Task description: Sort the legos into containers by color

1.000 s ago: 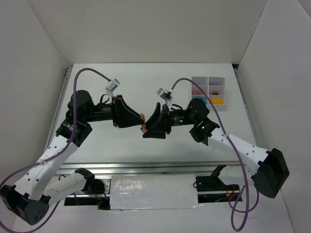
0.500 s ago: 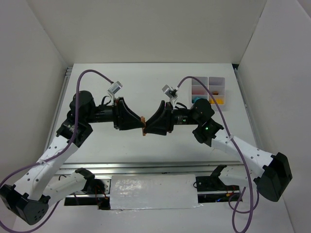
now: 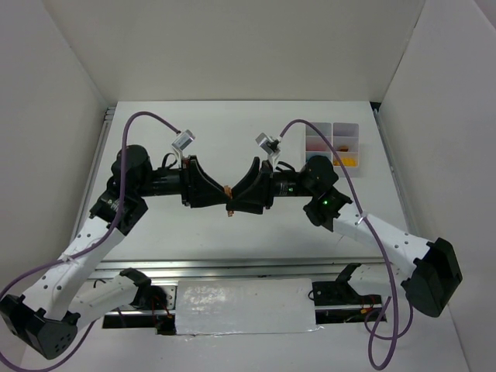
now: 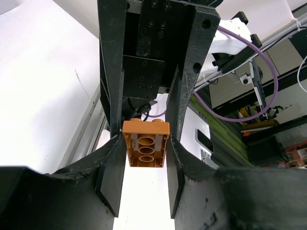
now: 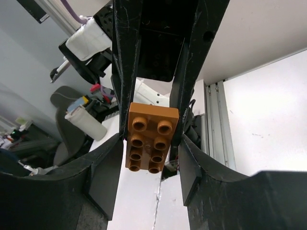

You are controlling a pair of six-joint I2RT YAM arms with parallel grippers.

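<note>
One orange studded brick (image 3: 228,188) hangs in mid-air over the table's middle, between both grippers, which meet tip to tip. My left gripper (image 3: 225,198) is shut on it; the left wrist view shows its hollow underside (image 4: 145,148) pinched at my fingertips (image 4: 145,142). My right gripper (image 3: 233,200) is shut on the same brick (image 5: 151,136) too, its fingers pressing the sides. The translucent tray (image 3: 357,132) sits at the back right, with yellow (image 3: 347,161) and cyan (image 3: 322,158) bricks in its cells. Other legos are hidden.
White walls enclose the table on the left, back and right. A metal rail (image 3: 232,267) runs along the near edge, and another (image 3: 105,132) along the left side. Purple cables (image 3: 147,115) loop above both arms.
My right gripper has risen and moved left, closing in until its fingers grip the brick. My left gripper has stayed almost still, holding the brick.
</note>
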